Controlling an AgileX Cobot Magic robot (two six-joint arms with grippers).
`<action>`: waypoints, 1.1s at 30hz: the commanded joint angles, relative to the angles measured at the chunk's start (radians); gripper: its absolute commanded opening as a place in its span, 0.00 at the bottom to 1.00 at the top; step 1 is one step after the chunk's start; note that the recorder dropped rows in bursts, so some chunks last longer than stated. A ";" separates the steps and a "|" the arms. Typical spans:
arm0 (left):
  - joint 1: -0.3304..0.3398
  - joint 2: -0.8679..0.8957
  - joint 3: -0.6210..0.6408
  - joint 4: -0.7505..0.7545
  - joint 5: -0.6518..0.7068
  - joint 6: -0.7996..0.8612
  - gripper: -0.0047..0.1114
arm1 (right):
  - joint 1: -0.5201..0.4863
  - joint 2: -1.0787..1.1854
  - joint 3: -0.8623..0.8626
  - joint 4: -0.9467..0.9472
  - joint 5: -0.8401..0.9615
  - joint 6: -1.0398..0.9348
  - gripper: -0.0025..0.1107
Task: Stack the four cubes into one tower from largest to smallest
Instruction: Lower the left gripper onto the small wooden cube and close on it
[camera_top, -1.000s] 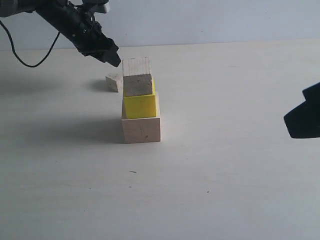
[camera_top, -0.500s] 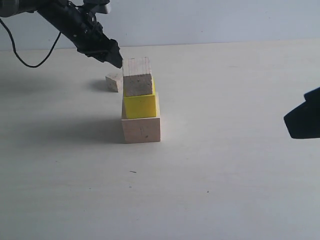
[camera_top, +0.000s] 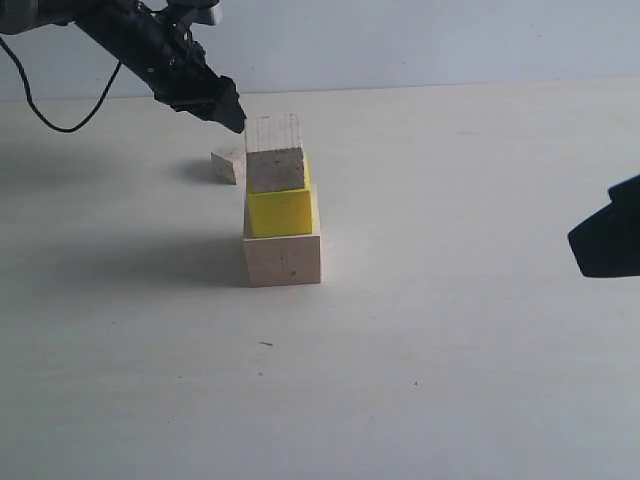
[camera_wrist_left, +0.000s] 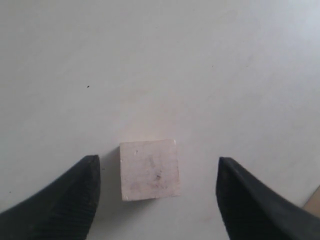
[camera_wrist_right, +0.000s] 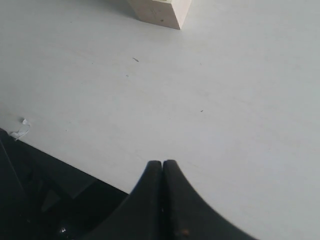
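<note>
A three-cube tower stands mid-table: the large pale wood cube (camera_top: 283, 259) as base, the yellow cube (camera_top: 280, 212) on it, and a smaller pale wood cube (camera_top: 274, 156) on top. The tiny pale wood cube (camera_top: 229, 164) lies on the table behind and left of the tower. My left gripper (camera_top: 228, 112) hovers just above it, open. In the left wrist view the tiny cube (camera_wrist_left: 149, 169) sits between the spread fingers (camera_wrist_left: 75, 195), touching neither, and nearer one finger. My right gripper (camera_wrist_right: 162, 163) is shut on nothing and stays high at the far right (camera_top: 606, 230).
A black cable (camera_top: 50, 122) loops down behind the left arm. The right wrist view shows the table's near edge, a dark drop (camera_wrist_right: 45, 190) beyond it and a small white scrap (camera_wrist_right: 20, 131). A corner of the base cube (camera_wrist_right: 161, 11) shows there too.
The left gripper has stayed in place above the tiny cube. The tower, the tiny cube and the right gripper have not moved.
</note>
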 joint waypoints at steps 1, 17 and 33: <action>-0.003 0.001 0.001 -0.029 -0.011 0.003 0.60 | -0.003 -0.006 0.006 -0.010 -0.003 -0.006 0.02; -0.003 0.027 0.001 -0.043 -0.015 0.023 0.60 | -0.003 -0.006 0.006 -0.010 -0.003 -0.006 0.02; -0.003 0.048 0.001 -0.063 -0.028 0.058 0.60 | -0.003 -0.006 0.006 -0.010 -0.001 -0.008 0.02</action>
